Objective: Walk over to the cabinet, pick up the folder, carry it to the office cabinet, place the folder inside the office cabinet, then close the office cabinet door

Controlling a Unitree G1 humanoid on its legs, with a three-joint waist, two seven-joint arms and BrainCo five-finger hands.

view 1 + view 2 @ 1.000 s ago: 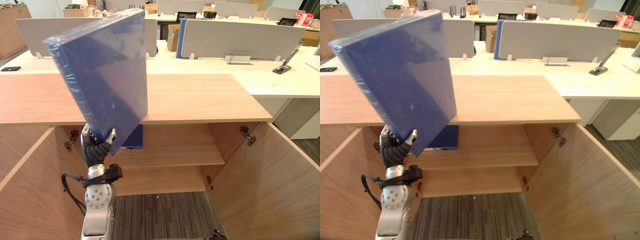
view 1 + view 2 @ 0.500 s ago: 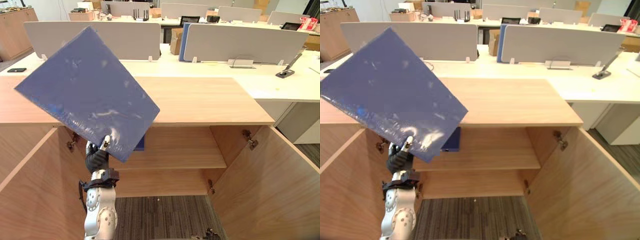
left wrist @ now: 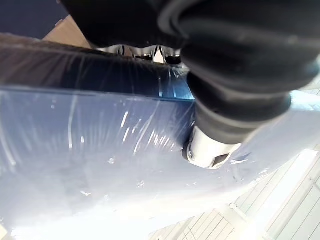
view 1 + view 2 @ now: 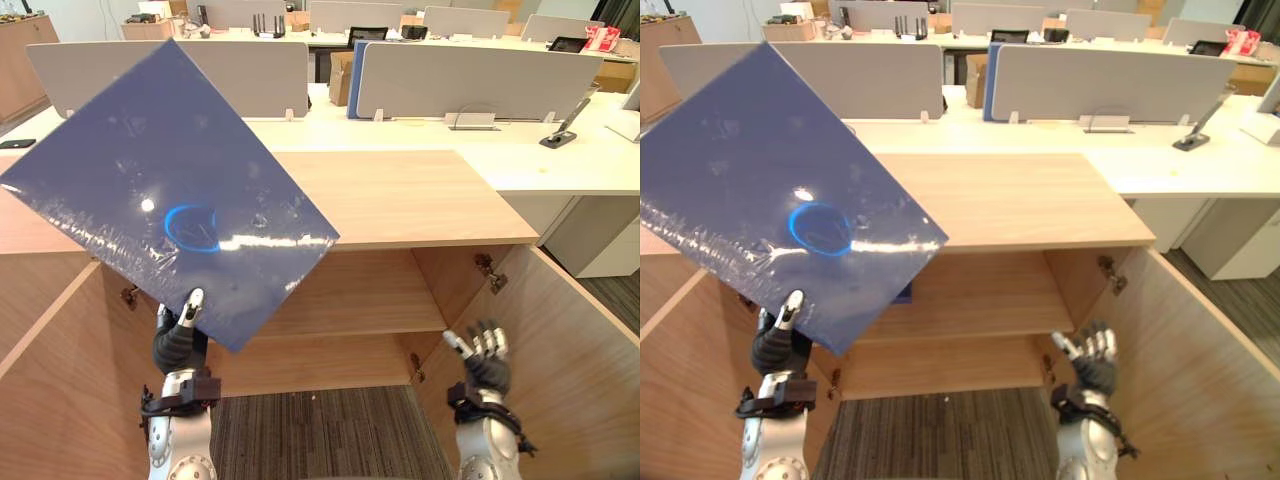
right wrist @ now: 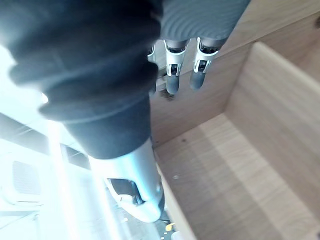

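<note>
- Left door [image 4: 45, 390]: flat pale wood-grain panel, swung open towards the camera.
- Left robot hand [image 4: 178, 338]: raised in front of the cabinet's left half and clamped on the folder's lowest corner. The thumb [image 3: 212, 147] lies on the near face, with the fingers behind.
- Folder [image 4: 170, 200]: flat blue rectangle sealed in glossy, wrinkled clear film. It is held in the air outside the cabinet and overlaps the front edge of the top.
- Folder orientation: standing on one corner, broad face towards the head camera. The long axis slopes from upper left down to lower right.
- Folder marking: a light blue ring shows on the face; print or glare cannot be told.
- Office cabinet [image 4: 420, 200]: same matt wood-grain laminate with a plain flat top. One shelf [image 4: 370, 300] sits inside, above grey ribbed carpet floor [image 4: 320, 430].
- Right robot hand [image 4: 480, 352]: fingers straight and spread, holding nothing. It is raised before the lower opening, near the right door [image 4: 580, 350].
- Right door: open, with a metal hinge [image 4: 488, 270] at its inner edge.
- Behind: a white surface [image 4: 560, 165] with grey rounded partition screens [image 4: 470, 85].
</note>
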